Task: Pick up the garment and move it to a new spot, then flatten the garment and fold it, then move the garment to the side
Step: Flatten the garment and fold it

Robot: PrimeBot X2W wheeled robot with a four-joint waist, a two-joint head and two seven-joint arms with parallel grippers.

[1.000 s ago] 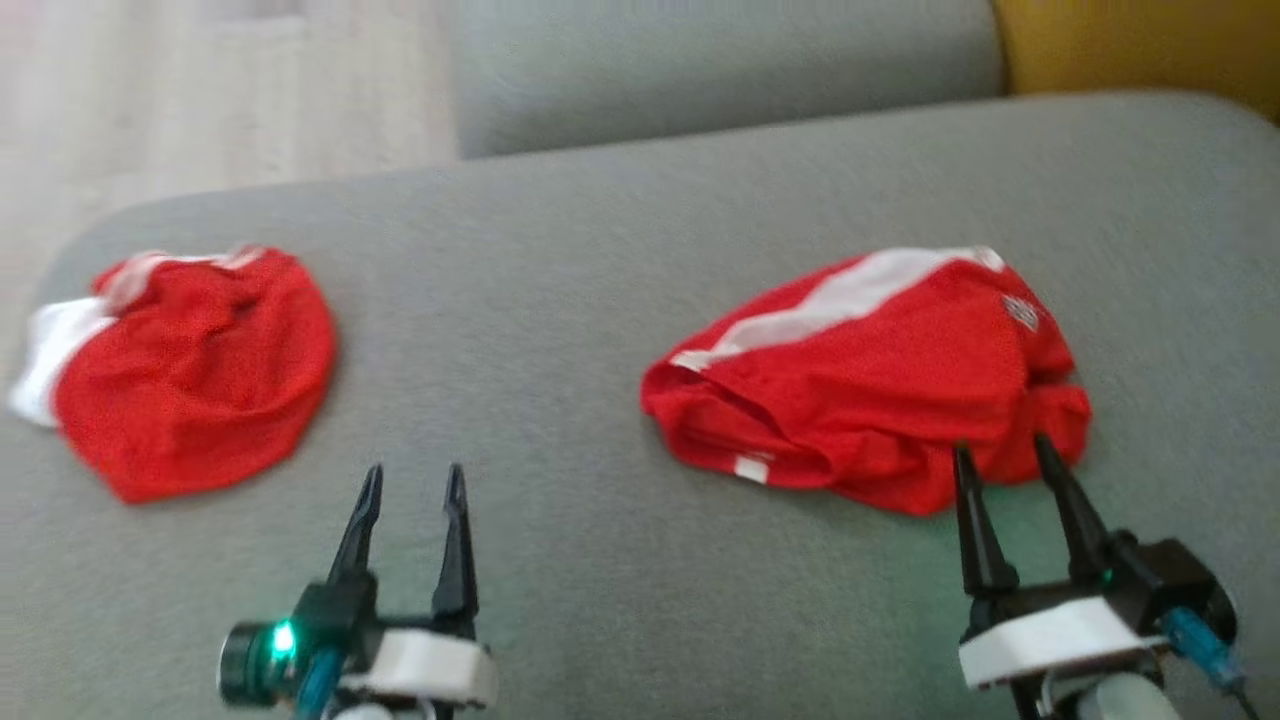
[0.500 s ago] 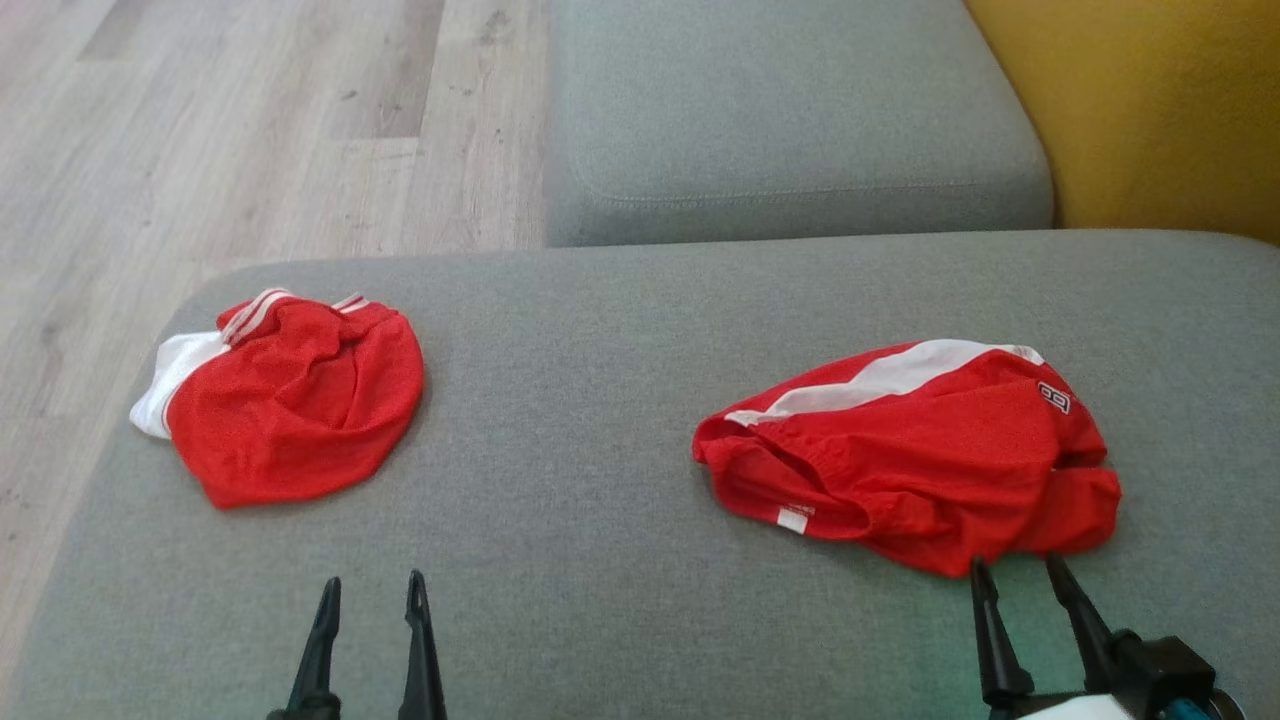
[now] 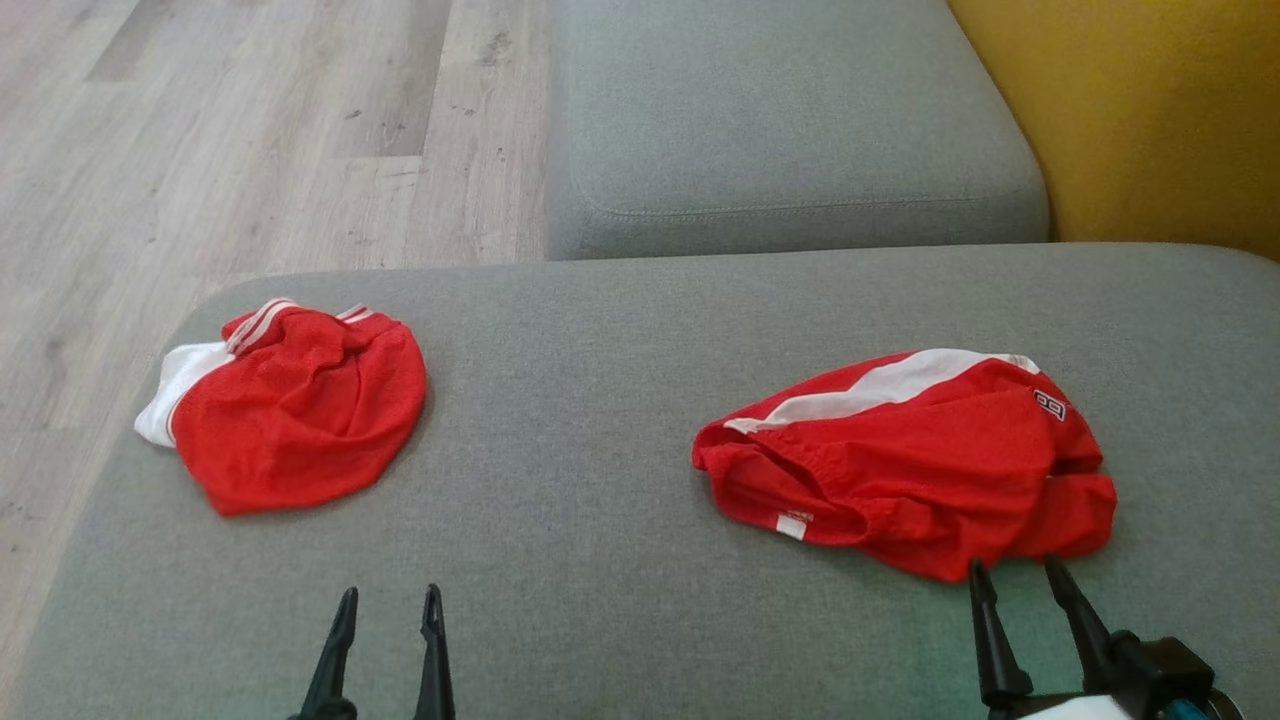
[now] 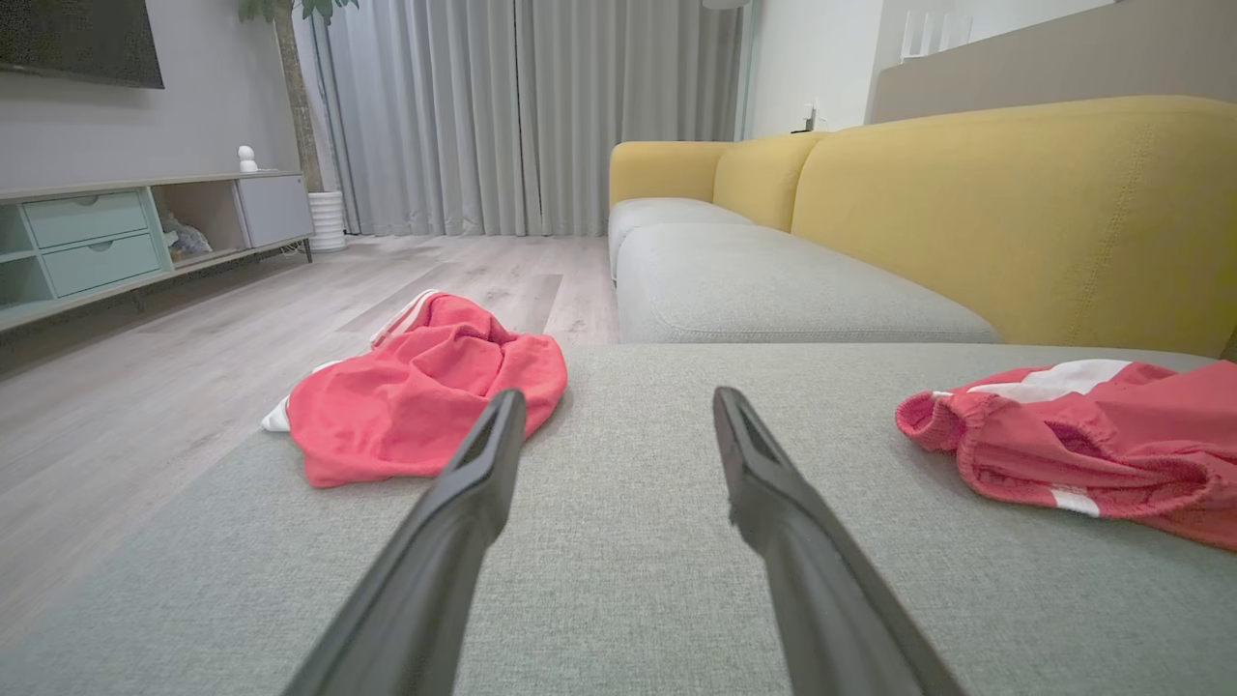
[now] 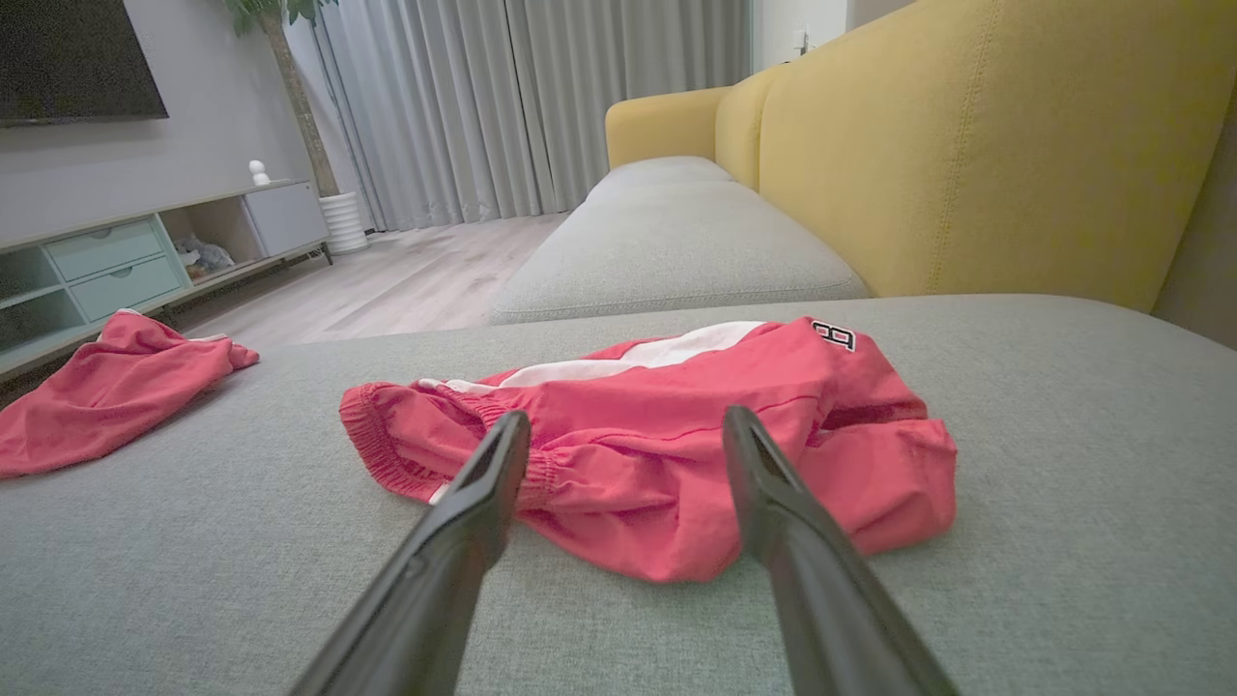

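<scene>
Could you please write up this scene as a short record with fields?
surface: grey sofa seat
left garment: red, white trim, crumpled, near seat's left edge
right garment: red, white stripe, crumpled, on seat's right side
left gripper: open, empty, over bare seat
right gripper: open, empty, pointing at right garment's near edge
background: wooden floor, yellow backrest
</scene>
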